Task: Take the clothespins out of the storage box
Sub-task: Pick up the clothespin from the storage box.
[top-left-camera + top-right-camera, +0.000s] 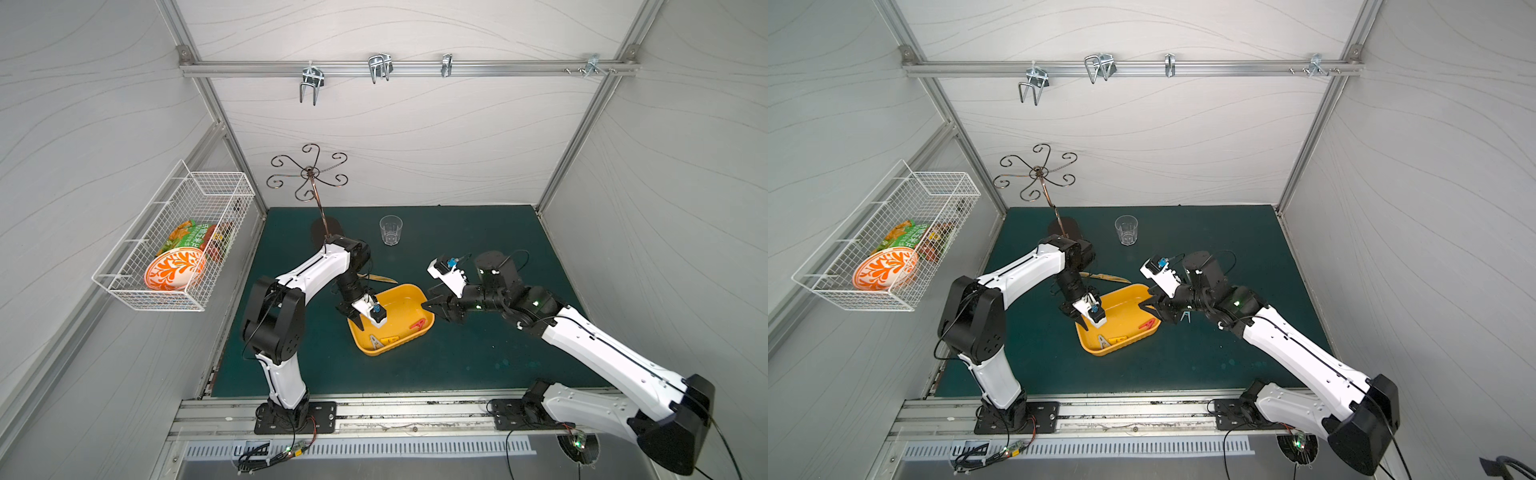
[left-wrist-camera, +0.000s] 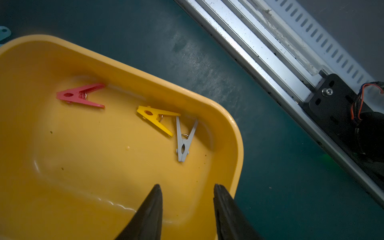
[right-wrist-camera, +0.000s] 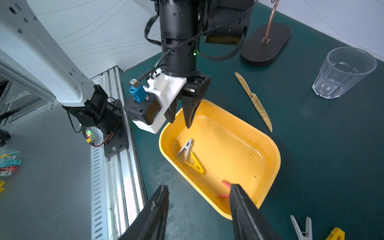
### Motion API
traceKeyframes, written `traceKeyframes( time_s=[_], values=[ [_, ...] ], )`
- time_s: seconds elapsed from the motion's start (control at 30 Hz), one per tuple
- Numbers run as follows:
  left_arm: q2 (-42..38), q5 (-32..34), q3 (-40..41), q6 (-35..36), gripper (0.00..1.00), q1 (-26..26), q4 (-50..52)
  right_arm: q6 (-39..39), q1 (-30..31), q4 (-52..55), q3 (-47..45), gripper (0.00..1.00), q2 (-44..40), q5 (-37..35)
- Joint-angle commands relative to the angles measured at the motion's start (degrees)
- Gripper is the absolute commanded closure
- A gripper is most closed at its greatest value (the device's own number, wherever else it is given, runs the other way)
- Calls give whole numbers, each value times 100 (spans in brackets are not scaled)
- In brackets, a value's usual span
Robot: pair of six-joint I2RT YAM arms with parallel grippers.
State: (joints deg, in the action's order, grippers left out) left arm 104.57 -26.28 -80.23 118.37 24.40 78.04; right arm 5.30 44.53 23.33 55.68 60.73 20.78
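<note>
The yellow storage box sits mid-mat. Three clothespins lie in it: red, yellow and grey. My left gripper hangs open and empty just above the box's left corner. My right gripper is open and empty at the box's right edge. One of its fingers is over the box and half hides the red pin; the other is over the mat. More clothespins lie on the mat beside the box: pale and yellow.
A tan knife lies just behind the box. Farther back stand a clear glass and a hook stand on a black base. A white wire basket hangs on the left wall. A metal rail borders the mat's front.
</note>
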Motion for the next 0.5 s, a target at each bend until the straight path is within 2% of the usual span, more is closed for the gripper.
traceKeyframes(
  time_s=[0.0,0.2,0.47],
  values=[
    [248,181,-357,1521,56,166,355,-131,-29,278,-131,48,-212,-274],
    [416,290,-199,1714,57,280,162,-233,-25,275,-216,48,-394,-364],
    [255,229,711,1499,55,498,-1012,-282,-27,363,-303,48,-612,-399]
  ],
)
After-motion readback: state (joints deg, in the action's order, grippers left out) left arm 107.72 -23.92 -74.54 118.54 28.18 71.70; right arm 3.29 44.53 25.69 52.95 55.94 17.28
